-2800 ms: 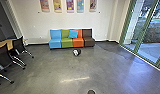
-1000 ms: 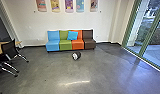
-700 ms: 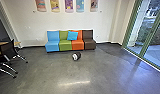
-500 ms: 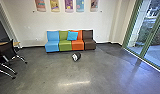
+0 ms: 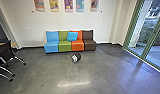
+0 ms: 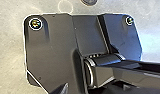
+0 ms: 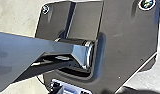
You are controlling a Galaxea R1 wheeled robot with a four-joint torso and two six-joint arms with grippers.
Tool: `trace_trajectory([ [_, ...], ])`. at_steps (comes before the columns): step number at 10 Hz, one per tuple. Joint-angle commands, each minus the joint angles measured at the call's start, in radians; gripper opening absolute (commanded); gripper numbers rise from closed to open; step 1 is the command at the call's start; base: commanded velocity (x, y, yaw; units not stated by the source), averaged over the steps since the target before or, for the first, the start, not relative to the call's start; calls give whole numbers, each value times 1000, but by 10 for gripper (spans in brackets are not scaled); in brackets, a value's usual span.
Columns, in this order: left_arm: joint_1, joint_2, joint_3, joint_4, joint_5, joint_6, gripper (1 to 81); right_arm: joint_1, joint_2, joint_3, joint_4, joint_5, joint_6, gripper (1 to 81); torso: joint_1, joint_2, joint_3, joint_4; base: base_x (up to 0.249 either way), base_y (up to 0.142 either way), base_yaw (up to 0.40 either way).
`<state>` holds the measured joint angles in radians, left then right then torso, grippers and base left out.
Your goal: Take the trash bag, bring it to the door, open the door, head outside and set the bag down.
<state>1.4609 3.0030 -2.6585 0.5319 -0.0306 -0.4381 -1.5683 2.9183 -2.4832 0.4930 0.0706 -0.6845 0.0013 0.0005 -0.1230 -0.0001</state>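
Wrists aim down over my base plate; how open my claws are, or what they hold, I can't tell. Ahead, what looks like the trash bag sits on the floor, before the sofa: best I approach slow, square.

No readable text from here. Wall posters have colored prints, lettering not legible; white patch on the dark bundle on the floor, no words I can make out.
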Motion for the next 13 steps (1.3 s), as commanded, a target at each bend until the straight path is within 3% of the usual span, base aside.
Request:
trace_trajectory([
  [1,-36,-1,6,10,44,7,811,24,0,11,-11,-74,-6,811,0,-1,0,0,143,0,0],
  [13,-35,1,6,10,44,7,811,26,9,9,-13,-74,-6,811,0,-1,0,0,149,0,0],
])
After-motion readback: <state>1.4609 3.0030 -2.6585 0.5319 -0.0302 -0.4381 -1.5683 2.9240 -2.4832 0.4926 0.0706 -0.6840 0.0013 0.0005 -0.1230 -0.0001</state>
